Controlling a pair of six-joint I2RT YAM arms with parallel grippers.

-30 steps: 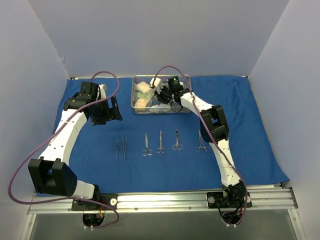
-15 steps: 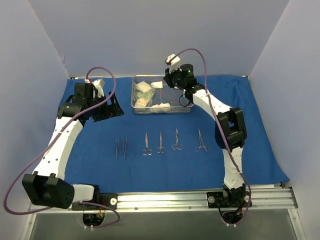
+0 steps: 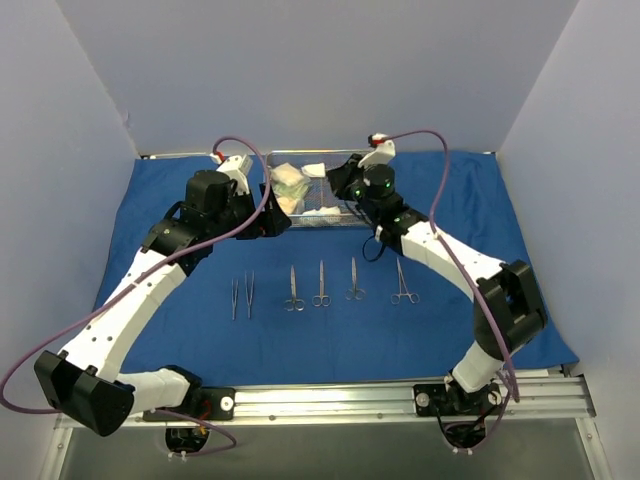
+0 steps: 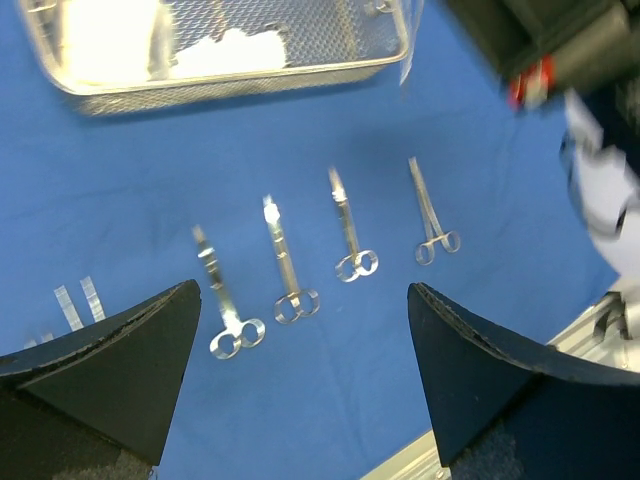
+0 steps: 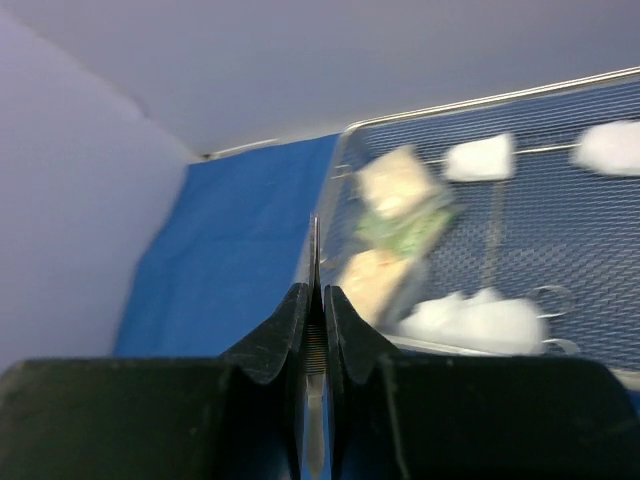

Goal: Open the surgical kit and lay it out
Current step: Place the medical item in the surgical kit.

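Note:
The blue cloth (image 3: pixel 150 210) lies spread flat, with the steel mesh tray (image 3: pixel 300 154) at its far middle. White gauze pads (image 3: pixel 314 169) and small packets (image 3: pixel 288 182) lie in the tray. On the cloth in front lies a row of instruments: two tweezers (image 3: pixel 242 296), scissors (image 3: pixel 293 289) and forceps (image 3: pixel 402 284). My left gripper (image 3: pixel 272 218) hovers wide open near the tray's front left corner; its wrist view looks down on the scissors (image 4: pixel 228 305). My right gripper (image 5: pixel 312 300) is shut on a thin steel instrument (image 5: pixel 315 245) above the tray (image 5: pixel 480 100).
Pale walls close in the back and both sides. A metal rail (image 3: pixel 330 400) carrying both arm bases runs along the near edge. Bare blue cloth stretches to the left and right of the instrument row. Purple cables loop above each arm.
My left arm swung right from the cloth's left side to the tray's front left corner. My right gripper rose out of the tray and now hovers above it.

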